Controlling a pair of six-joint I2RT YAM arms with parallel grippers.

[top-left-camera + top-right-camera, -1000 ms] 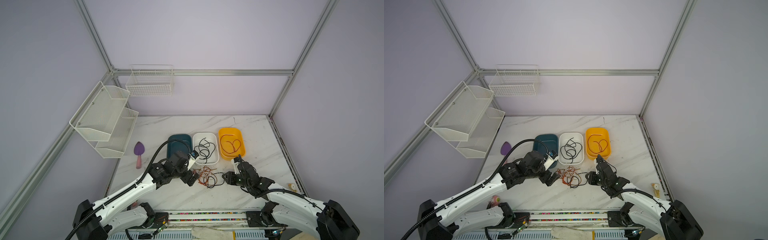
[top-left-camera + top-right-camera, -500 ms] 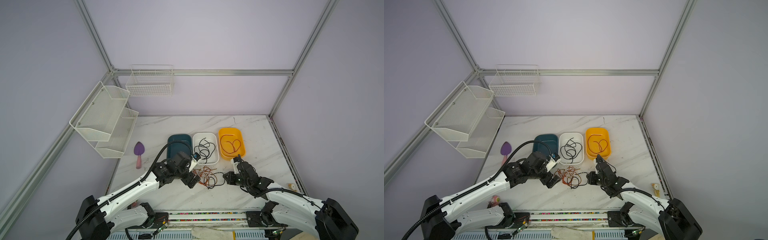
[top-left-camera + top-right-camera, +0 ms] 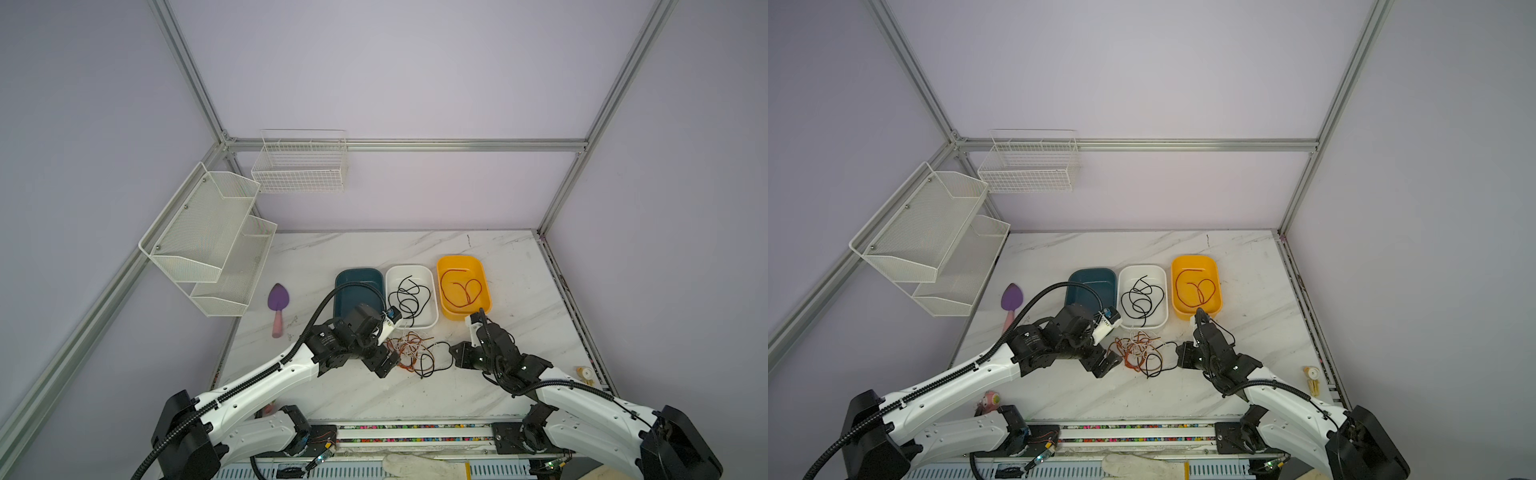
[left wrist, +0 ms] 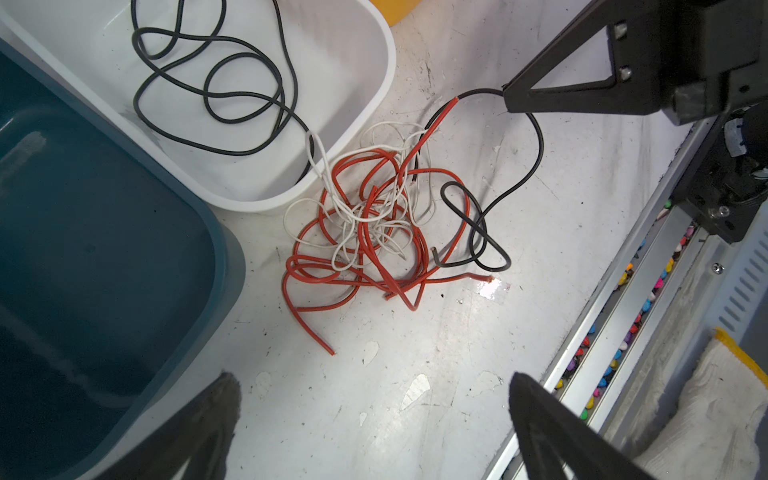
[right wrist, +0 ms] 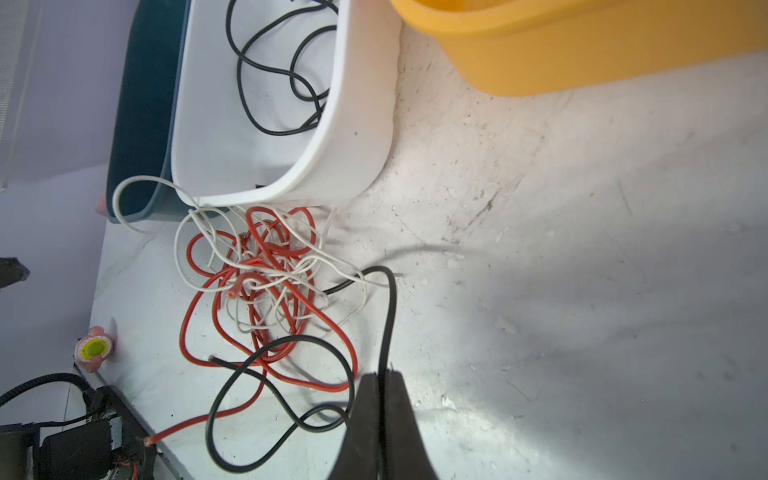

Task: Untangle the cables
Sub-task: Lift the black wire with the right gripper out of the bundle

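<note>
Fingers of right gripper [image 5: 382, 376] clamped on black cable [image 5: 388, 324] | left gripper [image 4: 370, 380] fingers wide apart, empty | cable tangle [image 3: 409, 351] lower centre, on bench [image 3: 519, 332] below white tray [image 3: 430, 276] | advise: draw black out slowly, left pins tangle.

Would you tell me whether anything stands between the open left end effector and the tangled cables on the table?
Nothing visible does: in the left wrist view only bare table separates the left end effector from the tangled cables. The right end effector, shut on the black cable, is on the pile's far side.
</note>
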